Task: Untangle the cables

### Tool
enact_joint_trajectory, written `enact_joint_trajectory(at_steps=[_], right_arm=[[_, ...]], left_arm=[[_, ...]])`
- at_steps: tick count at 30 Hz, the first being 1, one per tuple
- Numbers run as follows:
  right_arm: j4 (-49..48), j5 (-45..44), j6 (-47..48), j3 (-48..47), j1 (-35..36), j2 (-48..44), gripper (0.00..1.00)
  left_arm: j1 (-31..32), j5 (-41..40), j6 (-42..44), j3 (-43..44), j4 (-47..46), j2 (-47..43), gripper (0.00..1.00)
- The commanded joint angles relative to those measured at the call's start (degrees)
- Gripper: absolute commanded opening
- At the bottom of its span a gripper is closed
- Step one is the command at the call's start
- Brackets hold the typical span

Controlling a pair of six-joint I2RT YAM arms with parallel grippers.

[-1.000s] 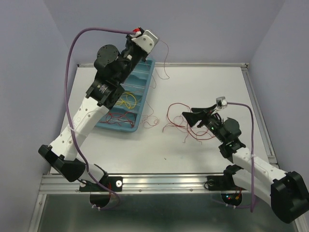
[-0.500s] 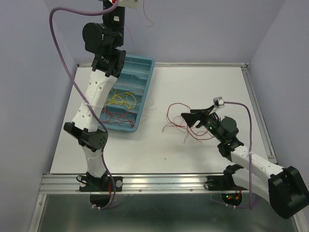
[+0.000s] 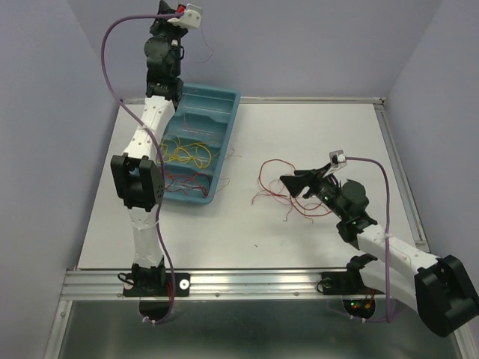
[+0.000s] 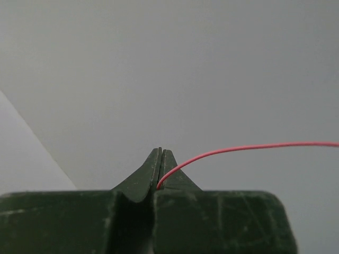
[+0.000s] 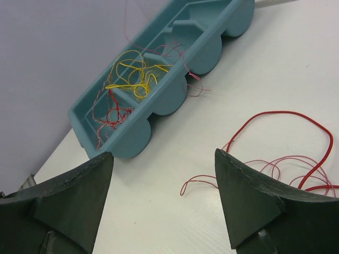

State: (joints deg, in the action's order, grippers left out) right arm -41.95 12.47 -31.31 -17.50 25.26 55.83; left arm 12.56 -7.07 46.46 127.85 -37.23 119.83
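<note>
My left gripper (image 3: pixel 171 16) is raised high above the far end of the blue tray (image 3: pixel 227 102). In the left wrist view it (image 4: pixel 161 151) is shut on one thin red wire (image 4: pixel 238 150) that trails off to the right. The tray holds curly yellow wires (image 3: pixel 191 155) and red wires (image 3: pixel 183 182). They also show in the right wrist view, yellow (image 5: pixel 132 74) and red (image 5: pixel 114 114). A loose tangle of red wires (image 3: pixel 271 187) lies on the white table. My right gripper (image 3: pixel 289 187) is open and empty just right of it, well above the table (image 5: pixel 163 153).
The tray (image 5: pixel 132 142) lies along the table's far left side. The white table (image 3: pixel 247 232) has a raised metal rail at its right edge (image 3: pixel 400 172) and a rail at the front. Purple walls close in at the back and sides.
My left arm has swung back from over the tray, carrying the red wire high. My right arm has hardly moved.
</note>
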Motion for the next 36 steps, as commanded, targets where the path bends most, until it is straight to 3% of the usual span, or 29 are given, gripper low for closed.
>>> enact_joint_trajectory(at_steps=[1, 9, 11, 17, 23, 27, 36], right_arm=[[-1.82, 0.54, 0.2, -0.7, 0.5, 0.33, 0.82], [-1.82, 0.8, 0.02, -0.87, 0.58, 0.94, 0.82], [-1.82, 0.71, 0.11, -0.78, 0.5, 0.86, 0.82], [-1.82, 0.71, -0.07, -0.96, 0.5, 1.12, 0.82], [-1.82, 0.98, -0.15, -1.22, 0.5, 1.73, 0.82], [-1.82, 0.98, -0.15, -1.14, 0.58, 1.74, 0.82], [-1.82, 0.98, -0.24, -1.14, 0.58, 1.65, 0.82]], left_arm=[[-4.64, 4.94, -5.06, -6.63, -1.18, -3.55, 0.0], [-8.07, 19.27, 3.46, -17.54, 10.86, -2.76, 0.0], [-9.47, 25.07, 5.91, -18.95, 16.91, -3.73, 0.0], [-10.1, 28.42, 15.67, -18.16, 36.14, -4.16, 0.0], [-11.32, 32.55, 19.54, -29.05, 36.18, -10.92, 0.0], [-11.33, 32.91, 22.89, -33.19, 37.14, -12.43, 0.0], [-9.66, 23.43, 29.13, -23.44, 51.73, -0.92, 0.0]])
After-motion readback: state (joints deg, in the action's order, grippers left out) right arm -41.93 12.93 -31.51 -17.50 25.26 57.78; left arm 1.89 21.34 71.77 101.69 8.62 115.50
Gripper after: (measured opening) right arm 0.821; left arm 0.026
